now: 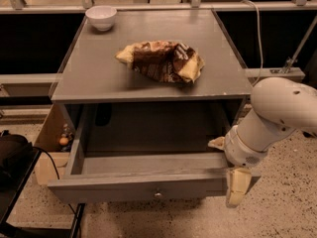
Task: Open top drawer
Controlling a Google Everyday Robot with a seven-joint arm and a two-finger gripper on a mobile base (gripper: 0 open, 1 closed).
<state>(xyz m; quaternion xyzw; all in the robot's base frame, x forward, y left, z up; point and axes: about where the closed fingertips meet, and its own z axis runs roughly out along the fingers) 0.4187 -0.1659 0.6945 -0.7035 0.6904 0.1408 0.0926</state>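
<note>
The top drawer (pixel 138 186) of the grey cabinet stands pulled out towards me. Its small round metal knob (pixel 157 194) sits at the middle of the front panel. The inside of the drawer looks empty. My gripper (pixel 227 165) is at the drawer's right front corner, at the end of the white arm (pixel 277 115). One beige finger (pixel 237 186) hangs in front of the drawer front. The other finger (pixel 216 143) shows behind it, inside the drawer's right end. The fingers stand apart and hold nothing that I can see.
A crumpled brown chip bag (pixel 161 61) and a white bowl (pixel 101 17) lie on the cabinet top (pixel 89 78). A cardboard box (pixel 48 150) sits on the floor and a black bag (pixel 12 155) on a black table to the left. A cable (pixel 258 31) hangs at the right.
</note>
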